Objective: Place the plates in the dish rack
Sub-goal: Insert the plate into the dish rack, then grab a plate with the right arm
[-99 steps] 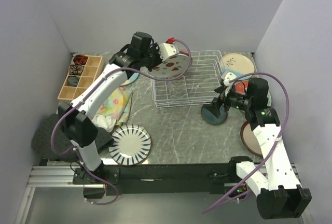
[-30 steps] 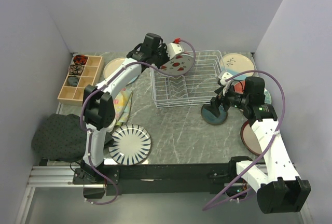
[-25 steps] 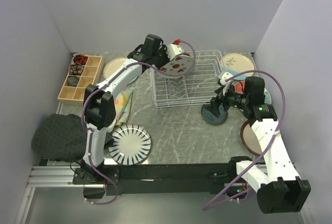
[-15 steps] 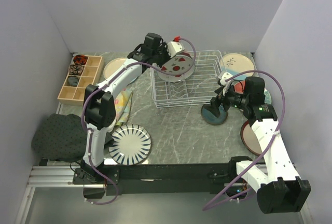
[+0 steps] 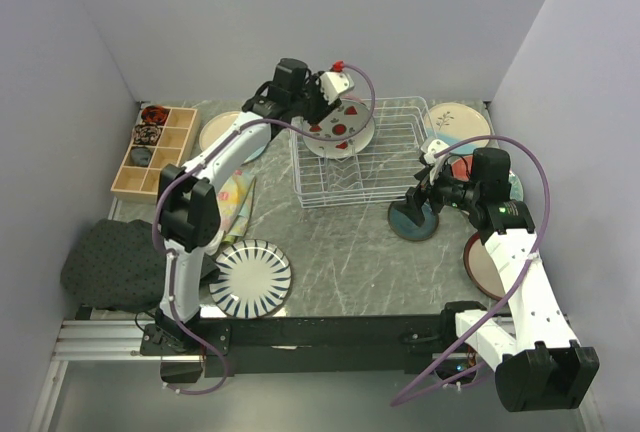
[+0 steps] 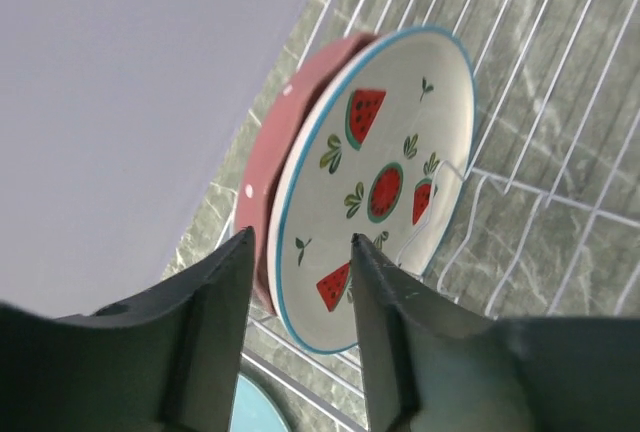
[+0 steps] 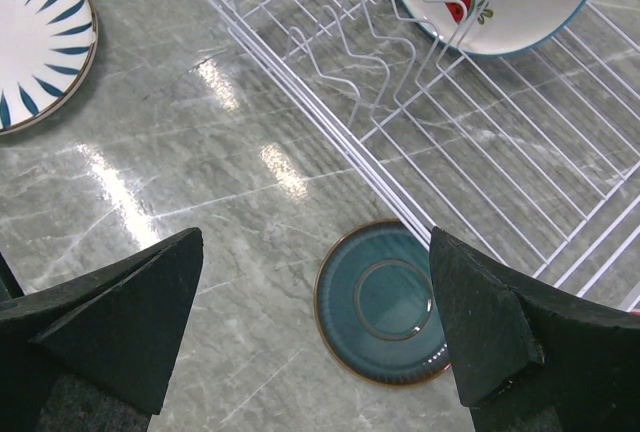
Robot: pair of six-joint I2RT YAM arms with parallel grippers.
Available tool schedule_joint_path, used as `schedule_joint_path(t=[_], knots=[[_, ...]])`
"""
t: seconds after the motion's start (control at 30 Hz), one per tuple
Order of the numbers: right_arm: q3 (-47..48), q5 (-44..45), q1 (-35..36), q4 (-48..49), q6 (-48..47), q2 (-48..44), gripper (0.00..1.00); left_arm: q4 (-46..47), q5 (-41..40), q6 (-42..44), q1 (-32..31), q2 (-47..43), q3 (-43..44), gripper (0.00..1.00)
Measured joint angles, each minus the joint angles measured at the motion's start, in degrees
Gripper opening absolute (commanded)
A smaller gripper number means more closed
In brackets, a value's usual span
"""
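From above, we saw the watermelon plate [image 5: 340, 124] leaning on edge in the dish rack [image 5: 372, 174]. Left wrist: the left gripper [image 6: 300, 242] stood unclenched before it. Right wrist: the right gripper [image 7: 315, 237] gaped wide over the dark teal plate [image 7: 385, 300] on the table [image 7: 150, 172].

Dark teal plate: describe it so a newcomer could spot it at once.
Find the white wire dish rack at the back of the marble table. Just off its near right corner a small plate lies flat: the dark teal plate. Unlike the watermelon plate standing in the rack and the larger taupe plate nearby, it is plain teal with a brown rim.
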Motion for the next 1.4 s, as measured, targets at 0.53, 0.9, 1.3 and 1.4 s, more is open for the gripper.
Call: schedule_joint_path(t=[0.53,0.9,1.3,1.4], knots=[[0.07,3.15,0.02,-2.64,-3.82,2.73,1.00,7.32,6.73,-10.60,0.11,-24.28,-12.72,0.99],[-2.03,12.57,5.33,-6.67,-13.46,7.76,1.00,14.60,9.77,-27.19,0.72,-37.83,-26.43,1.00],[-8.76,35.80,18.45,-0.17,-11.34,15.69,1.00,11.37,5.40,-44.76,0.81,-59.43,-54.82,0.99],[-9.09,39.85,19.39,0.72,-10.40,18.93,1.00,12.66,5.16,-47.89,0.85,-63.82,-62.55,0.99]])
